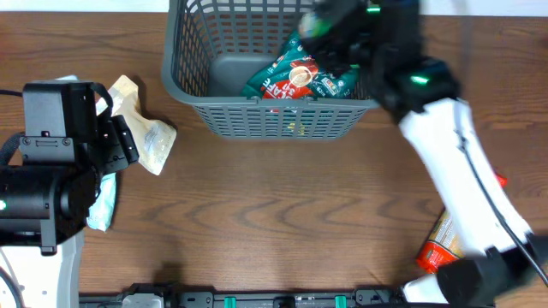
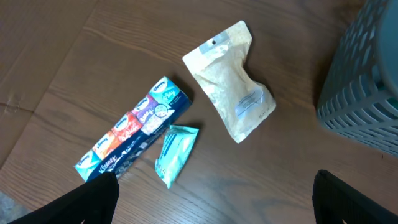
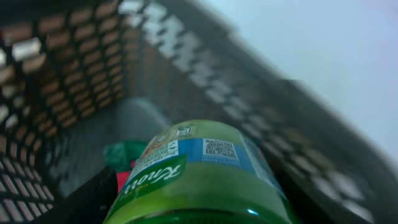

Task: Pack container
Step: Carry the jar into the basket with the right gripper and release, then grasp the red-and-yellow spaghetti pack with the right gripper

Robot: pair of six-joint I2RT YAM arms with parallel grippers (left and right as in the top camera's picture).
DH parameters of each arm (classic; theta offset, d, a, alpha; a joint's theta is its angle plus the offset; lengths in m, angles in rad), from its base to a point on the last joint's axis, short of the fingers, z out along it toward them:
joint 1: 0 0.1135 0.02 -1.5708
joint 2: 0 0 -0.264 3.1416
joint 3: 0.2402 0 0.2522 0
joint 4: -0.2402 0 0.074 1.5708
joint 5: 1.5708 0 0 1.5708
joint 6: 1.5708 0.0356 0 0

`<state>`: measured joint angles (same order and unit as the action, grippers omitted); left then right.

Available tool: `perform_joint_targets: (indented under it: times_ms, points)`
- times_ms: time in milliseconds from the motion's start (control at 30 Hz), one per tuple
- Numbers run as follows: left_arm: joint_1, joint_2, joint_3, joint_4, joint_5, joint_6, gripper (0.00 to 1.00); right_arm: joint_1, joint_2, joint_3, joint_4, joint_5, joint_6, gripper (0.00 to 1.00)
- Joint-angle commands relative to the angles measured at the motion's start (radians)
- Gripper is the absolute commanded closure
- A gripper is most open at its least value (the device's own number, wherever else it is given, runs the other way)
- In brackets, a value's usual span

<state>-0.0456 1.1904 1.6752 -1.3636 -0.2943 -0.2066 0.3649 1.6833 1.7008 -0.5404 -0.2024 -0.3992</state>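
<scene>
The right fingers (image 1: 330,34) are being held over the far right part of the container (image 1: 257,120), a big dark grey basket with lattice walls that is standing on the wooden surface (image 1: 282,197). In the overhead view these fingers are blurred. In the right wrist view a green bottle (image 3: 199,180) with a Knorr label is being gripped between them, so they are clenched on it. The bottle is filling the space directly in front of them and is being held above the floor of the container, with the lattice walls around it. Below and beyond the bottle, a green and red packet is lying inside the container.

The left fingers (image 2: 93,202) are being held wide apart above the surface, released, with nothing between them. Ahead of them a beige pouch (image 2: 233,87) is lying flat. To their front left a tissue pack (image 2: 134,134) of several colours is lying, with a small teal packet (image 2: 174,152) just beside it. A corner of the container is being seen ahead on their right side, apart from the pouch. Well behind the right fingers, an orange packet (image 1: 438,250) is being partly hidden by the right arm.
</scene>
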Motion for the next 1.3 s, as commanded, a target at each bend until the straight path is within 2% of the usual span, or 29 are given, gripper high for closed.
perform_joint_targets:
  times_ms: [0, 267, 300, 333, 367, 400, 433, 467, 533, 633, 767, 900, 933, 1067, 1267]
  points:
    - [0.005, 0.002, -0.002, -0.005, -0.003, -0.009, 0.14, 0.059, 0.097, 0.009, 0.038, -0.042, -0.107, 0.99]
    - [0.005, 0.002, -0.002, -0.016, -0.003, -0.009, 0.14, 0.119, 0.253, 0.009, 0.056, -0.057, -0.087, 0.99]
    - [0.005, 0.002, -0.002, -0.016, -0.003, -0.009, 0.14, 0.121, 0.262, 0.009, 0.054, -0.057, -0.080, 0.95]
    - [0.005, 0.002, -0.002, -0.017, -0.003, -0.009, 0.14, 0.122, 0.267, 0.009, 0.053, -0.057, -0.061, 0.74]
    - [0.005, 0.002, -0.002, -0.018, -0.003, -0.009, 0.14, 0.122, 0.268, 0.009, 0.052, -0.059, -0.052, 0.41]
    - [0.005, 0.002, -0.002, -0.019, -0.003, -0.009, 0.14, 0.122, 0.267, 0.009, 0.051, -0.064, -0.050, 0.25]
    - [0.005, 0.002, -0.002, -0.020, -0.003, -0.009, 0.14, 0.122, 0.259, 0.011, 0.050, -0.069, -0.050, 0.14]
    - [0.005, 0.002, -0.002, -0.020, -0.003, -0.009, 0.14, 0.122, 0.251, 0.013, 0.051, -0.077, -0.050, 0.08]
    - [0.005, 0.002, -0.002, -0.020, -0.003, -0.009, 0.14, 0.115, 0.224, 0.026, 0.045, -0.095, -0.050, 0.06]
    - [0.005, 0.002, -0.002, -0.020, -0.003, -0.009, 0.14, 0.084, 0.176, 0.081, 0.018, -0.171, -0.031, 0.13]
    - [0.005, 0.002, -0.002, -0.020, -0.003, -0.009, 0.14, 0.008, 0.121, 0.200, -0.041, -0.156, 0.156, 0.18]
    - [0.005, 0.002, -0.002, -0.019, -0.003, -0.009, 0.14, -0.095, 0.079, 0.341, -0.219, 0.046, 0.388, 0.23]
    - [0.005, 0.002, -0.002, -0.019, -0.003, -0.009, 0.14, -0.128, 0.073, 0.383, -0.297, 0.149, 0.448, 0.23]
    - [0.005, 0.003, -0.002, -0.019, -0.002, -0.009, 0.14, -0.245, 0.061, 0.485, -0.585, 0.418, 0.605, 0.21]
    - [0.005, 0.005, -0.002, -0.019, -0.002, -0.009, 0.14, -0.452, 0.050, 0.504, -0.911, 0.436, 0.811, 0.03]
